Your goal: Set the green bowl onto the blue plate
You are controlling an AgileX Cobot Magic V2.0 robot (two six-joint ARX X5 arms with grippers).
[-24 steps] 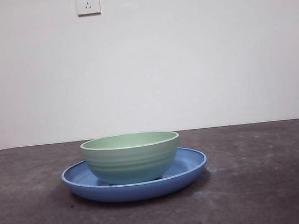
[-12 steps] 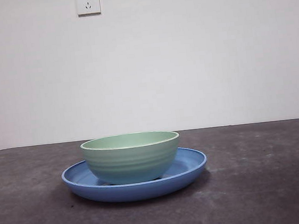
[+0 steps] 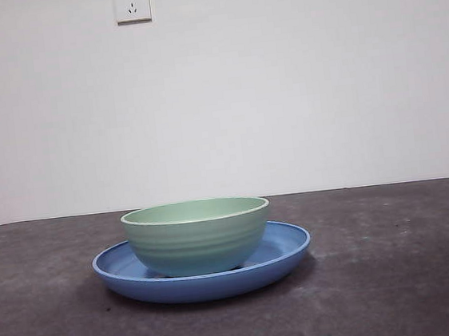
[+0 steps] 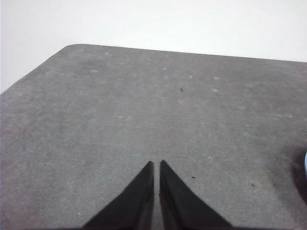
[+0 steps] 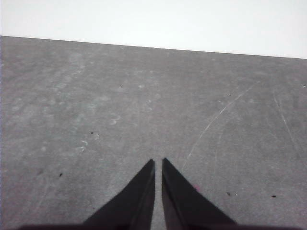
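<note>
The green bowl (image 3: 197, 235) stands upright inside the blue plate (image 3: 285, 246) on the dark grey table, in the middle of the front view. No arm shows in that view. My left gripper (image 4: 157, 165) is shut over bare tabletop with nothing between its jaws; a sliver of the blue plate (image 4: 305, 165) shows at the edge of the left wrist view. My right gripper (image 5: 158, 163) is also shut and empty over bare table, away from the bowl and plate.
A white wall stands behind the table, with a wall socket (image 3: 132, 3) high up. The table's rounded far corner (image 4: 72, 47) shows in the left wrist view.
</note>
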